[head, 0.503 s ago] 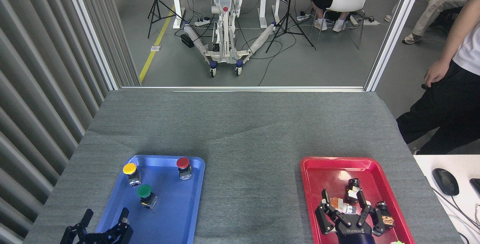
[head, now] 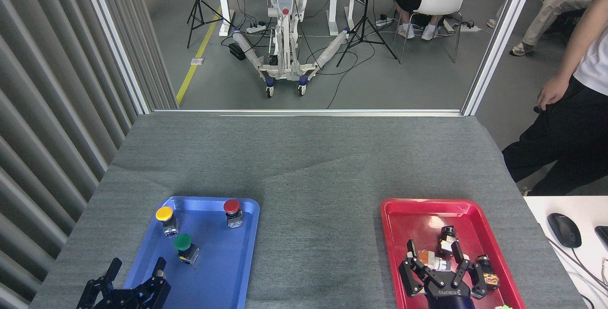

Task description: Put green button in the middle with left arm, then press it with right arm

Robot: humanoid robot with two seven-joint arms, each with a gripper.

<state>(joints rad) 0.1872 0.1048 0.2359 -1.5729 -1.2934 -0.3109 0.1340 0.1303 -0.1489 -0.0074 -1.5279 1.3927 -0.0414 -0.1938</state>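
The blue tray (head: 142, 271) serves as the landmark, sitting on the grey counter (head: 308, 166) toward its near left corner. At the tray's near left corner hovers the left end effector (head: 135, 278), its black fingers spread apart and holding nothing. The green button (head: 184, 247) stands upright inside the tray, in its near half, just up and to the right of that end effector, so the left arm is by far the nearer one. Its axis runs vertical, cap on top, which suggests a grasp around the body from the near side. The yellow button (head: 165, 219) stands in the tray's far left corner and the red button (head: 232, 211) near its far right edge. Right of the tray lies the bare middle of the counter, where the button should go. Well right of the tray, over the red tray (head: 394, 214), the right end effector (head: 439, 264) has its fingers splayed among small parts, gripping none; its palm reads "ROBOTIQ", upside down from here.
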